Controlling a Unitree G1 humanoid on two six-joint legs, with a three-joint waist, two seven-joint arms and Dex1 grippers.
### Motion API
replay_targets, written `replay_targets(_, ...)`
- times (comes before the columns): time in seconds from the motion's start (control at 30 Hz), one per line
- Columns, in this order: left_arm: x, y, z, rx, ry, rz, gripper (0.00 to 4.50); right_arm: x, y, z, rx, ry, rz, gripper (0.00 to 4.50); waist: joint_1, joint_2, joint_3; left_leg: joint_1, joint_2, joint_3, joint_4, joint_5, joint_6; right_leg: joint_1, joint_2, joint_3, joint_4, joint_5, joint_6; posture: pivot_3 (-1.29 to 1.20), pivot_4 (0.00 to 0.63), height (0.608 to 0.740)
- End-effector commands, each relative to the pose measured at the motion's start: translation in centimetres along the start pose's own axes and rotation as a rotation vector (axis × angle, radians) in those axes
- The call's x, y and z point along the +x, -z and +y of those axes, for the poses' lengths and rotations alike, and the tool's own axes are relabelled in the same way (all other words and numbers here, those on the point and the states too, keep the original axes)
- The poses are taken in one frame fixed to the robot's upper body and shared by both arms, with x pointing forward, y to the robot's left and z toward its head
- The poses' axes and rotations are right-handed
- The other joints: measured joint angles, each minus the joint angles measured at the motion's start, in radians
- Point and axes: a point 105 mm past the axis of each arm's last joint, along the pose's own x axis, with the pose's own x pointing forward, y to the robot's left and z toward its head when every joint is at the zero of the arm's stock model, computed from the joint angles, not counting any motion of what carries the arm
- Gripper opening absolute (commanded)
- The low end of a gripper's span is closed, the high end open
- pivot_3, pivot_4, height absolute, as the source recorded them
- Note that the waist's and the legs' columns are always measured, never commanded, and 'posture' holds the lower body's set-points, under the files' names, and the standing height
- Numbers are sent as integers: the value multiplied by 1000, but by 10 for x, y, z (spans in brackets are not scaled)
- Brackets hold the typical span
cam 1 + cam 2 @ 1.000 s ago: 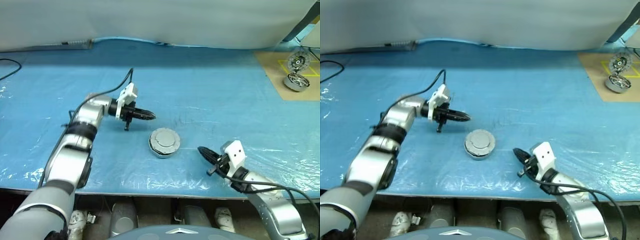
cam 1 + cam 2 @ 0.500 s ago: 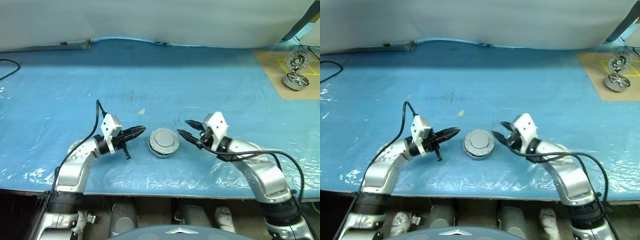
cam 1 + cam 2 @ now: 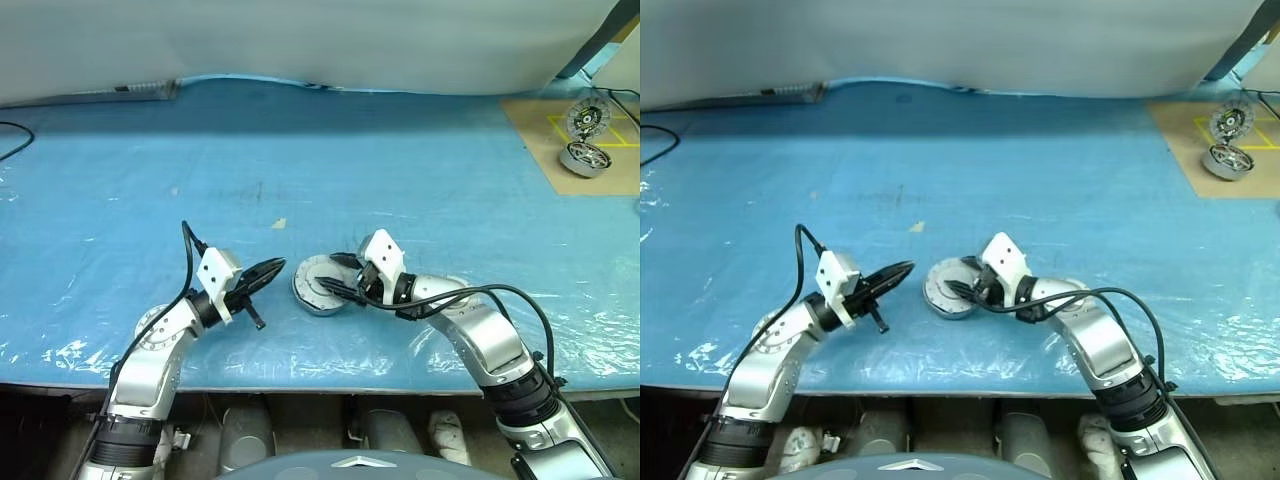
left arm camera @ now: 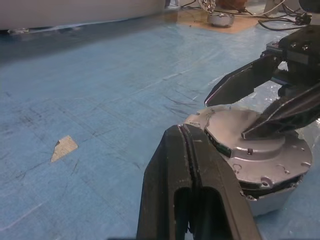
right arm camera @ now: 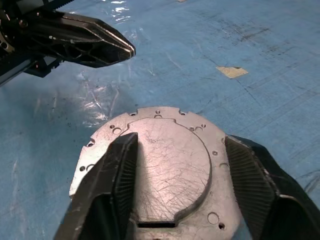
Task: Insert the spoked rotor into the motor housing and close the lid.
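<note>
Two motor parts (image 3: pixel 586 139) far right, tape scrap (image 3: pixel 279 224)

Left gripper (image 3: pixel 278 266): fingers pressed together, pointing right, arm bent at near left; right gripper (image 3: pixel 333 274): fingers spread, pointing left.

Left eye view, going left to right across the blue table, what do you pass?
Left gripper → motor housing with its lid closed → right gripper over it → twin motor unit at far right.
</note>
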Motion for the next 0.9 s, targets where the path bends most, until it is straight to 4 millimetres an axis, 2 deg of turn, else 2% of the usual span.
replay_targets(0.03,2,-6,7,28,-8,-24,0,-2,-6,-1,-44,8,-24,3251,0,0,0,0,0,0,0,0,0,0,0,0,0,0,0,0,150,740)
replay_targets(0.27,4,1,13,33,-2,-22,0,0,-5,8,-37,-43,-26,3251,0,0,0,0,0,0,1,0,0,0,0,0,1,0,0,0,150,740)
replay_targets(0.63,2,14,1,50,100,-3,0,8,2,16,-56,-92,-8,3251,0,0,0,0,0,0,3,0,0,0,0,1,2,0,0,0,150,740)
replay_targets(0.77,10,14,-9,46,156,-8,0,10,4,17,-63,-102,-1,3251,0,0,-1,0,0,0,3,0,0,0,0,1,2,0,0,0,150,740)
replay_targets(0.9,23,6,-15,50,185,-3,0,8,4,17,-69,-108,-2,3251,0,0,-1,1,0,0,5,0,0,0,0,1,3,0,0,0,150,740)
